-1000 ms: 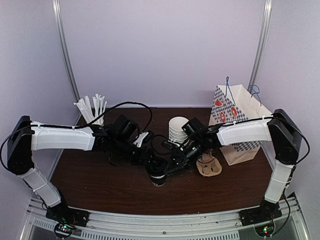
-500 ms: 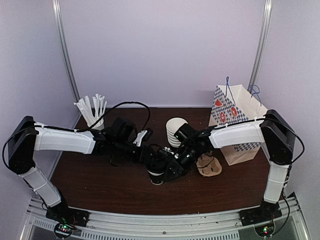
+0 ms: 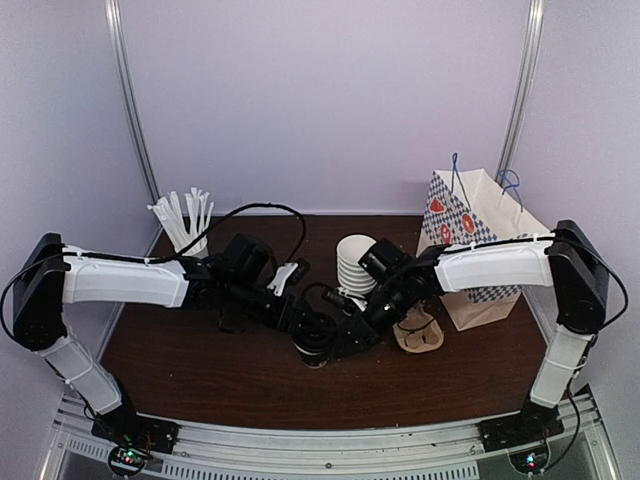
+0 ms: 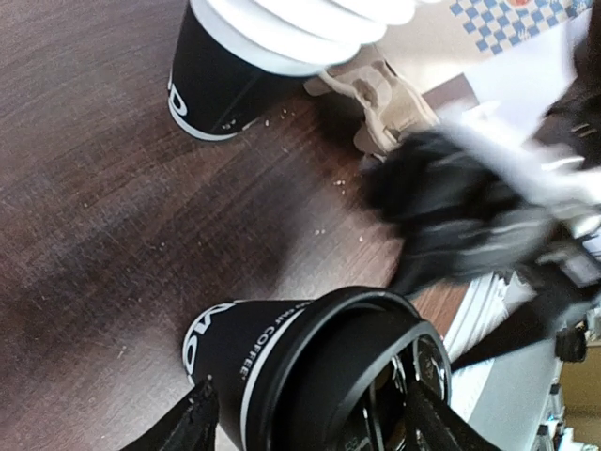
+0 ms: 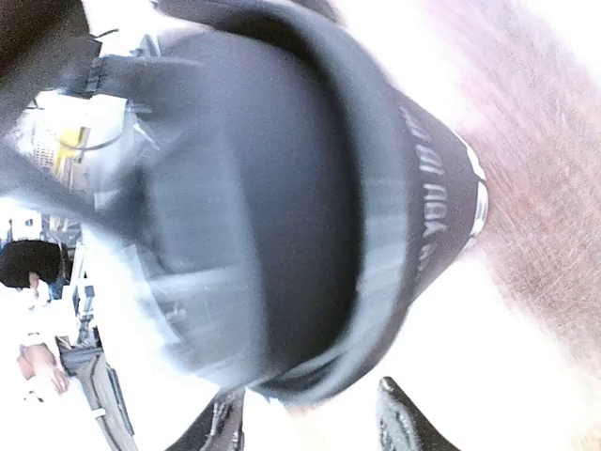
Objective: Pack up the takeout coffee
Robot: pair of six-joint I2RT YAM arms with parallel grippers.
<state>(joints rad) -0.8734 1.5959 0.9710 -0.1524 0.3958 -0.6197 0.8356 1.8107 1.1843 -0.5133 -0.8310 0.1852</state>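
Left gripper straddles the takeout coffee, jaws at either side; whether they press it I cannot tell. Right gripper, in a blurred view, stands parted just beside that cup. It sits upright mid-tabletop, somewhat nearer the front edge.

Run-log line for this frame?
takeout coffee: upright, lidded | left gripper: straddles it, grip unclear | right gripper: open, near coffee | paper bag: upright
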